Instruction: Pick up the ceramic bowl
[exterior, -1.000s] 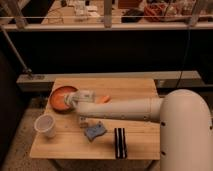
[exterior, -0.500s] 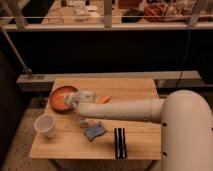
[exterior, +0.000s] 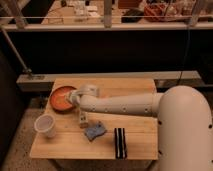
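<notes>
The ceramic bowl (exterior: 59, 100) is a wide, shallow orange-red bowl that sits at the back left of the wooden table (exterior: 140, 130). My gripper (exterior: 73, 98) is at the end of the white arm, which reaches in from the right. It is at the bowl's right rim and covers that edge. Whether it touches the bowl does not show.
A white translucent cup (exterior: 46, 125) stands at the front left. A small grey object (exterior: 82, 119), a blue crumpled item (exterior: 95, 131) and a black-and-white striped bar (exterior: 119, 142) lie in front of the arm. A dark railing and a ledge (exterior: 105, 77) run behind the table.
The arm's end has hardly moved and is still at the bowl's right rim. A small orange thing beside the arm is now hidden. The bowl and the cup have not moved.
</notes>
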Tool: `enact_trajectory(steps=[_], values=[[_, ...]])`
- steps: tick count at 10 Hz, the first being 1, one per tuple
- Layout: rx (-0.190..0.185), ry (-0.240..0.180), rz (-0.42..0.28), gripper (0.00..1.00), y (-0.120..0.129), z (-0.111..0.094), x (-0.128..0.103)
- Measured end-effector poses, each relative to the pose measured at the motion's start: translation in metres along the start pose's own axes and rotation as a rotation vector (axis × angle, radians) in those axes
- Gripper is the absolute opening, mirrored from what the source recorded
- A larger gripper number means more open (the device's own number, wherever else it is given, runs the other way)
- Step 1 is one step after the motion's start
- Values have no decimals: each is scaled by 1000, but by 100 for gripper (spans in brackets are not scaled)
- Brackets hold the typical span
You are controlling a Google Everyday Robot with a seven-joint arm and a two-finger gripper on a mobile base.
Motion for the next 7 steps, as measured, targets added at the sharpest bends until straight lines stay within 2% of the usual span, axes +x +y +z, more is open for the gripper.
enact_trajectory(steps=[2,3,7], values=[[-6,-20,13,77,4,0,2],[-11,-25,18,80,6,-1,3],[-15,-38,28,80,9,-1,8]])
